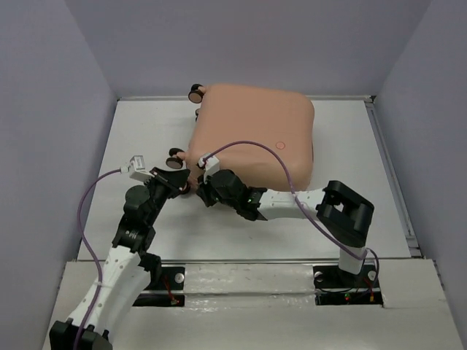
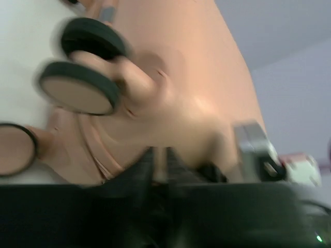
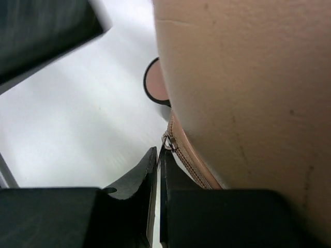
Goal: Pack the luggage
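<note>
The salmon-pink luggage point(image 1: 255, 131) lies shut and flat at the back middle of the table, its wheels to the left. My right gripper point(image 1: 203, 192) is at its near-left corner. In the right wrist view the right gripper point(image 3: 158, 154) is shut on the metal zipper pull point(image 3: 167, 140) at the end of the tan zipper tape, beside the shell point(image 3: 248, 93). My left gripper point(image 1: 182, 184) is just left of it at the same corner. In the blurred left wrist view the left gripper point(image 2: 159, 157) stands shut against the shell point(image 2: 201, 77) below two wheels point(image 2: 77, 88).
Caster wheels stick out at the luggage's left side point(image 1: 175, 157) and back-left corner point(image 1: 197, 92); one wheel point(image 3: 155, 82) shows past the right fingers. Grey walls enclose the white table point(image 1: 139, 138). The right arm's purple cable point(image 1: 292, 182) arcs over the luggage's near edge.
</note>
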`<state>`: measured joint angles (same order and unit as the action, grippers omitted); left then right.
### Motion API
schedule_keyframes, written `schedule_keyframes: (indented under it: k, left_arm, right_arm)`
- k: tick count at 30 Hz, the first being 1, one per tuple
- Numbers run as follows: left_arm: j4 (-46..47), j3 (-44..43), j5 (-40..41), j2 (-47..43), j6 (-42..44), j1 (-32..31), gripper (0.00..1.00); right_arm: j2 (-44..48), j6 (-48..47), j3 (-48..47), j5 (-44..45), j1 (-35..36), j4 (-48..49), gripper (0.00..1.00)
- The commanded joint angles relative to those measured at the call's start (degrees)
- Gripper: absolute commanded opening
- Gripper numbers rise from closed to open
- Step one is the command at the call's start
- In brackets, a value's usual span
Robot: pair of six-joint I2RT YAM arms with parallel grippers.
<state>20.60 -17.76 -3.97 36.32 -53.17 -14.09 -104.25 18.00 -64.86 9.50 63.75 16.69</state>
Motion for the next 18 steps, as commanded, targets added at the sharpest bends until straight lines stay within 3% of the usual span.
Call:
schedule_keyframes:
  k: [1,6,10,11,13,14,17,18]
  left_arm:
    - [-16.46,-5.35,-6.05,-8.53,11.06,-2.26,0.06]
    - [-13.05,-2.37,-12.72,-5.57,10.28,-2.26,0.06]
    - [-11.37,-3.67,-14.66,-2.83,11.85,-2.26,0.06]
    - [-12.07,-4.82,-14.67,-2.92,13.51,-2.26,0.06]
    - [-17.68,-10.59,-12.48,-3.0,16.24,-2.26,0.1]
    - [-22.22,-12.8,-10.29,-2.74,19.39,-2.26,0.31]
    - [-28.4,-21.68,-7.03,-0.2,24.06,-2.17,0.65]
    - [-31.29,-23.62,-5.02,0.85,25.21,-2.17,0.69]
  right_arm:
    - [-4.3,2.3,-6.42,-17.49,0.15,16.09,0.07]
    - [1.05,1.25,2.7,-15.48,0.15,15.39,0.07]
    - [13.68,1.16,13.78,-14.68,-1.34,11.27,0.07]
    - [15.55,1.25,15.28,-15.03,-1.95,9.17,0.13]
    - [18.63,1.07,17.82,-16.26,-1.96,1.79,0.41]
    - [21.43,1.25,18.71,-17.31,-1.96,-2.23,0.67]
    - [30.02,4.49,24.31,-16.01,-1.96,-4.64,0.82]
    - [32.68,5.11,25.65,-14.61,-1.96,-6.13,0.85]
